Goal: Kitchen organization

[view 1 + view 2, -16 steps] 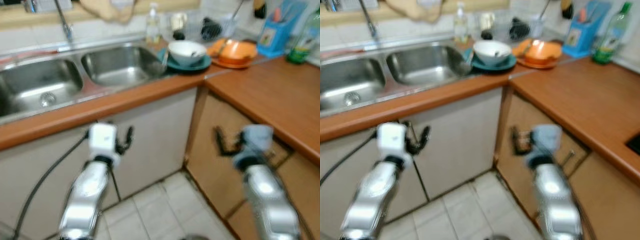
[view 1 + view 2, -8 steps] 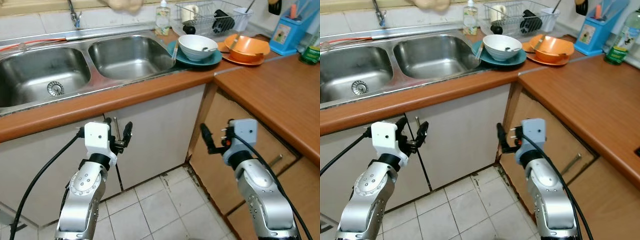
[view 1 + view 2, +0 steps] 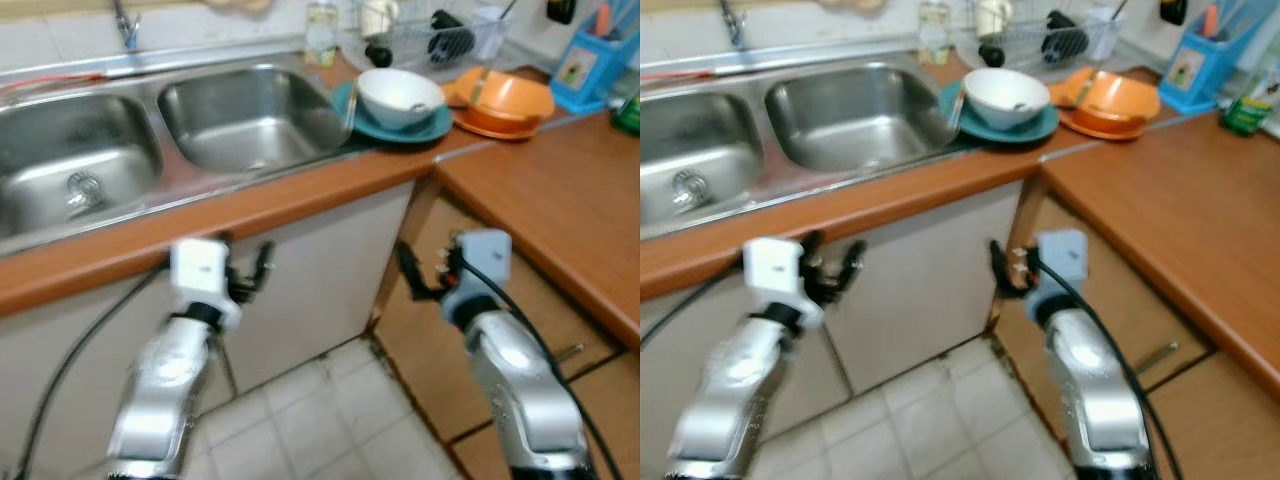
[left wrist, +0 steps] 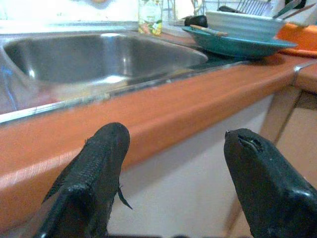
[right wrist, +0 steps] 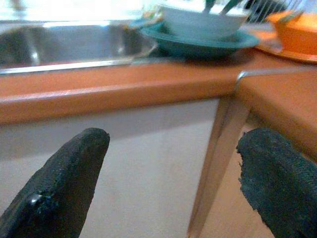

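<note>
Both grippers hang in front of the cabinet doors [image 3: 320,260], below the orange countertop [image 3: 560,190]. The left gripper [image 4: 173,144] has its 2 fingers wide apart and holds nothing. The right gripper [image 5: 173,148] is also wide open and empty. On the countertop, beside the double steel sink [image 3: 250,115], a white bowl [image 3: 400,95] sits on a teal plate [image 3: 435,128]. Next to it is an orange bowl [image 3: 505,100] on an orange plate. Behind them stand a dish rack [image 3: 430,30] and a soap bottle [image 3: 320,30].
</note>
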`<state>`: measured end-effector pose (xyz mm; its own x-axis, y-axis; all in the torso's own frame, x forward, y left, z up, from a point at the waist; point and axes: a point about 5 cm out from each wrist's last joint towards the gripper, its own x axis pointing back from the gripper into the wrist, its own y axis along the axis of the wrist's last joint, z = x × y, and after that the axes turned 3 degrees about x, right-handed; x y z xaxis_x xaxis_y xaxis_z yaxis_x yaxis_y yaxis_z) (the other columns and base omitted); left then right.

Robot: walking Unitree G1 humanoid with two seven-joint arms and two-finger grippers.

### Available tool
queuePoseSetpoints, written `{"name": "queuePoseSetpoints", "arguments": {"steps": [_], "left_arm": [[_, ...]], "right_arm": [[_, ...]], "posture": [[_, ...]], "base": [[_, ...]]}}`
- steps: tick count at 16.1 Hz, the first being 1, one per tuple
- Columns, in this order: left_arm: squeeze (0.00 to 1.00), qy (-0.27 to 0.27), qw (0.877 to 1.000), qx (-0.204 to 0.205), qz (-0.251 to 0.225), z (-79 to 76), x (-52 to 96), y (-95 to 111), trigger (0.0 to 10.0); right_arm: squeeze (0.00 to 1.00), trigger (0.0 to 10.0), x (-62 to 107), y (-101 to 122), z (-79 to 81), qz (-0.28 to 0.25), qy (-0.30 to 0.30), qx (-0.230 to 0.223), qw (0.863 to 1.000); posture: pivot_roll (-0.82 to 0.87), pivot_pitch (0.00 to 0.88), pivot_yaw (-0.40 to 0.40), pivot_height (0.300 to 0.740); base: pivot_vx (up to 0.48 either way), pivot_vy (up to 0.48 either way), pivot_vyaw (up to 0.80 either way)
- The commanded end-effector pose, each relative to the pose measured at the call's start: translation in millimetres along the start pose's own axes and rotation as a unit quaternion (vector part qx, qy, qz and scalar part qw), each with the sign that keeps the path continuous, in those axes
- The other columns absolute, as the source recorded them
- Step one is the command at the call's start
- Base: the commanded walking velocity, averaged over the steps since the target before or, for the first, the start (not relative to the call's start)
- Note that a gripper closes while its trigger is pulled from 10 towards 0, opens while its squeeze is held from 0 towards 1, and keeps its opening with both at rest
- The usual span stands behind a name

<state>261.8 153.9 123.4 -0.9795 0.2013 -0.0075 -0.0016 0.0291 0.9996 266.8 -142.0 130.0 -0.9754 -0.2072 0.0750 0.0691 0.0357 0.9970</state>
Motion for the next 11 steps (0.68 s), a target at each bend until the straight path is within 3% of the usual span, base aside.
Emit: {"name": "queuePoseSetpoints", "arguments": {"steps": [1, 11], "left_arm": [[0.0, -0.019, 1.0, 0.001, -0.009, -9.5, -3.4, 6, 10.0], [0.0, -0.043, 0.999, 0.007, -0.011, -24.8, -5.5, 8, 10.0]], "right_arm": [[0.0, 10.0, 2.7, 0, -7.9, 0.004, -0.015, 0.005, 1.0], [0.0, 10.0, 5.0, 3, -13.9, 0.0, -0.024, 0.016, 1.0]], "posture": [[-0.13, 0.0, -0.034, 0.74], [-0.14, 0.0, -0.043, 0.74]], "base": [[0.364, 0.0, 0.0], [0.357, 0.0, 0.0]]}}
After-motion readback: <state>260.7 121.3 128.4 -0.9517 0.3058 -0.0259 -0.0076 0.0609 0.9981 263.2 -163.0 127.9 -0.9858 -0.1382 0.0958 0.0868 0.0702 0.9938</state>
